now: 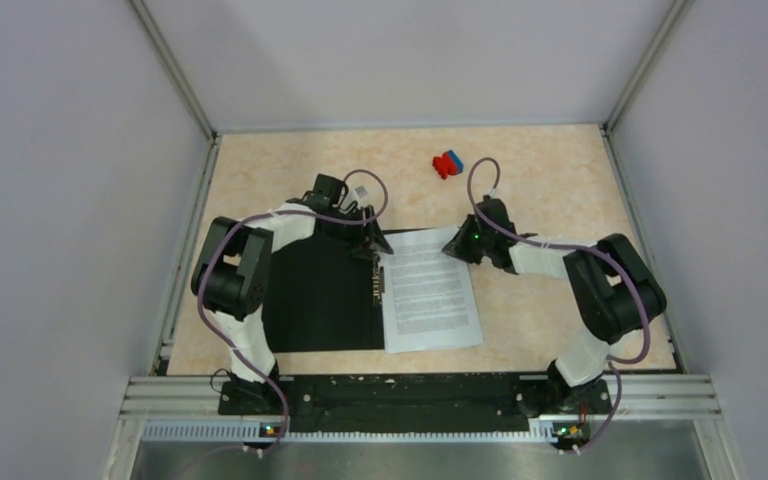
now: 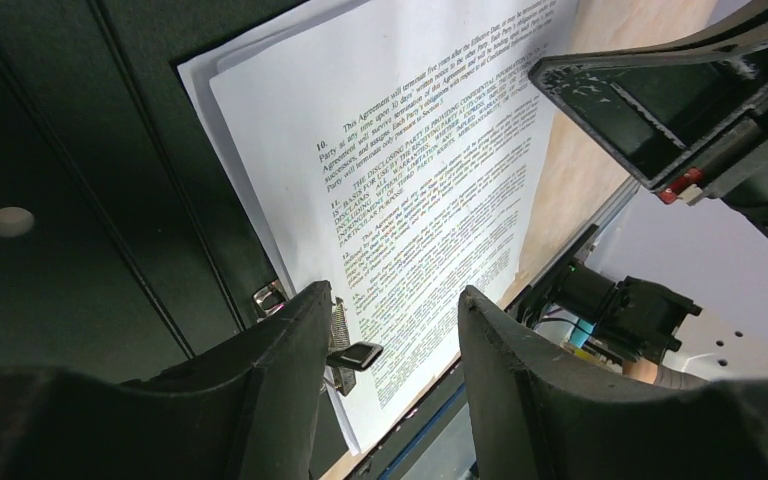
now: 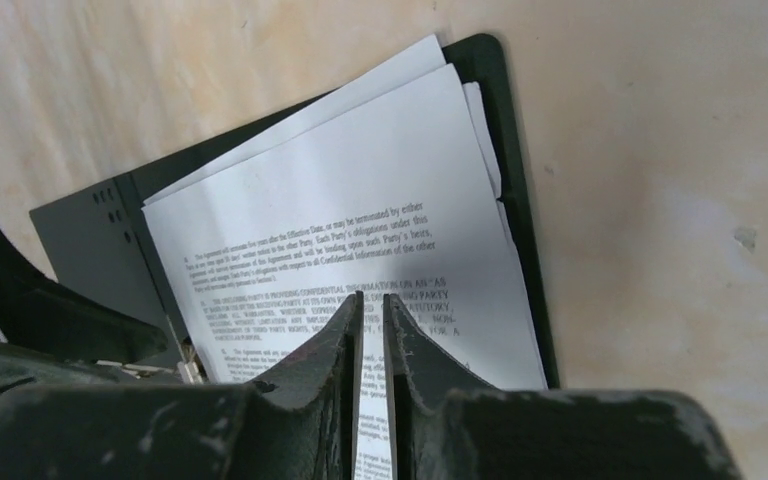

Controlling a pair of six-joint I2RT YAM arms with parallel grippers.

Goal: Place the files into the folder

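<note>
The folder [image 1: 315, 300] lies open on the table with its black inside up [image 2: 80, 200]. The files [image 1: 430, 295], white sheets of dense black text, rest slightly fanned on its right half [image 3: 360, 190]. My left gripper [image 1: 373, 250] is open at the sheets' top left corner. In its wrist view the jaws [image 2: 395, 295] straddle the paper's edge, and the folder's metal clip [image 2: 342, 340] sits against the left finger. My right gripper [image 1: 457, 246] is at the sheets' top right corner, shut to a thin slit [image 3: 372, 298] just above the printed page, with nothing between the fingers.
A small red-and-blue object [image 1: 447, 163] lies on the beige tabletop behind the folder. Grey walls with metal rails enclose the table on three sides. The right arm's housing [image 2: 680, 110] shows at the upper right of the left wrist view.
</note>
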